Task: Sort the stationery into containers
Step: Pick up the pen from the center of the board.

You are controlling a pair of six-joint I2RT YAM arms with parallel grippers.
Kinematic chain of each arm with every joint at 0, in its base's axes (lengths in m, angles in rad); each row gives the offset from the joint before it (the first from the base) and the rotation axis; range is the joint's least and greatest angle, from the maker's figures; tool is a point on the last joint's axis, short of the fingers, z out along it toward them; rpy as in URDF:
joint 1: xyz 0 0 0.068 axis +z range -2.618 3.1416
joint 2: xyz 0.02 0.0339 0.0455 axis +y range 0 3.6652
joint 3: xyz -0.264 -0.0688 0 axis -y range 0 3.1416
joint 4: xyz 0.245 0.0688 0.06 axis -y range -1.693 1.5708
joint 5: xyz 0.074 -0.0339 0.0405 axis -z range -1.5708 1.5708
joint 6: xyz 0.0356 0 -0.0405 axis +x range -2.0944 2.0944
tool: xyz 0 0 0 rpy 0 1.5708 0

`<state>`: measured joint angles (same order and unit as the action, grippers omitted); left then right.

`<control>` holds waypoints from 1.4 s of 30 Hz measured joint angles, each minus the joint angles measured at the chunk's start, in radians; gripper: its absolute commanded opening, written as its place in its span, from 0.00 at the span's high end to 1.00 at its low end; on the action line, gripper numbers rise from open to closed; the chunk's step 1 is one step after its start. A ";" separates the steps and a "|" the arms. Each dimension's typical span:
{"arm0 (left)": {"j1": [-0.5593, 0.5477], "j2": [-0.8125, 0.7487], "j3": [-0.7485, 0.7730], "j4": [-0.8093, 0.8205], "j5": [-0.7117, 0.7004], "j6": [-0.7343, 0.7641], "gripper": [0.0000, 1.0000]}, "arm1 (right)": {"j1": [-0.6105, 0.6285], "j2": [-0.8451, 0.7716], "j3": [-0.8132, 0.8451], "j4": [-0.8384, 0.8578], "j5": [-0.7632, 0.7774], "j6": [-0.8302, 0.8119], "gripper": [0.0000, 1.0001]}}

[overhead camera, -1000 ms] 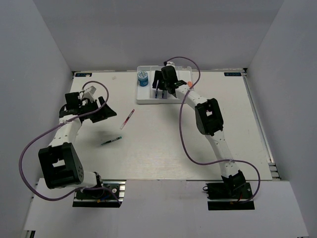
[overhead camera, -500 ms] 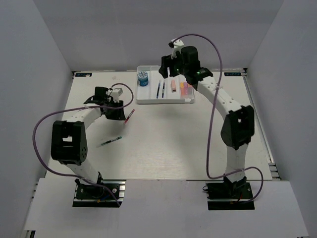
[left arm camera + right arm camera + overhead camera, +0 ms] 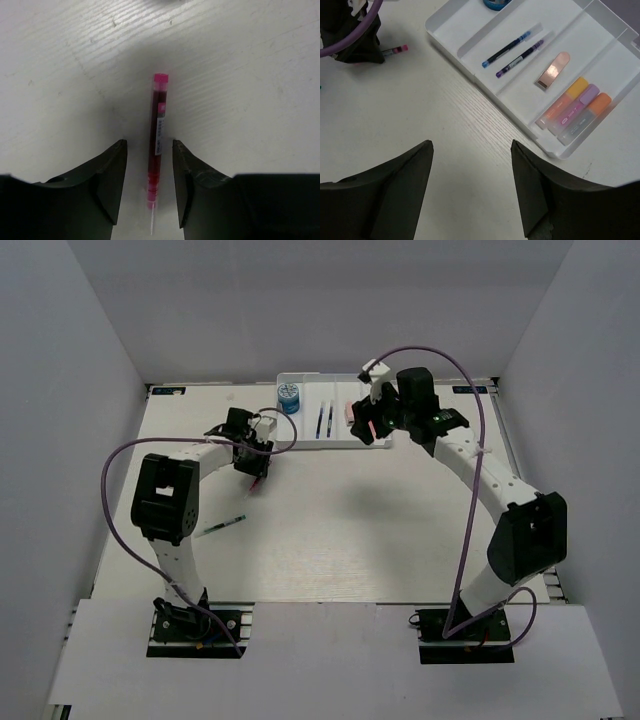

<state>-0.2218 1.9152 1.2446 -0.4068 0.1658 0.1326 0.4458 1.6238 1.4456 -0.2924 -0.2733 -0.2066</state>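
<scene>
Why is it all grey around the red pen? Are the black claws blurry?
Left wrist view: a soft grey shadow spreads from the left fingers around the red pen, which is itself sharp. Right wrist view: the near right fingers look dark and a little soft; the tray is crisp.

The red pen [image 3: 156, 160] lies flat on the tabletop [image 3: 250, 75] between my left fingers [image 3: 107, 175], touching neither, a dark pen [image 3: 224, 525] lies loose nearby, and the white divided tray [image 3: 462, 30] holds a blue round tub, a blue pen [image 3: 506, 49], a purple pen [image 3: 520, 58], a pinkish stapler [image 3: 553, 71] and three markers [image 3: 577, 107] side by side.
</scene>
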 measured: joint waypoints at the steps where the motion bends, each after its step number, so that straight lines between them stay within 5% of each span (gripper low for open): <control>1: -0.006 0.010 0.006 0.002 -0.010 0.008 0.49 | -0.004 -0.011 -0.011 -0.010 -0.001 -0.005 0.31; 14: -0.051 0.051 0.057 -0.007 0.060 0.100 0.81 | -0.074 -0.198 -0.094 -0.066 -0.029 -0.009 0.36; 18: -0.080 0.020 0.014 -0.023 0.127 0.130 0.98 | -0.097 -0.298 -0.206 -0.088 -0.043 -0.003 0.37; 21: -0.103 0.021 0.027 -0.079 0.191 0.116 1.00 | -0.105 -0.411 -0.317 -0.114 -0.050 -0.050 0.40; 31: -0.144 0.022 0.171 -0.153 0.453 -0.256 1.00 | -0.051 -0.813 -0.555 -0.203 -0.243 -0.623 0.48; 42: -0.182 -0.109 -0.100 0.058 0.851 -0.676 1.00 | 0.232 -0.658 -0.697 -0.072 -0.368 -1.175 0.58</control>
<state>-0.4042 1.8057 1.1442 -0.3492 1.0164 -0.5434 0.6773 0.9653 0.7490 -0.3649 -0.6411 -1.3811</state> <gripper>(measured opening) 0.205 0.447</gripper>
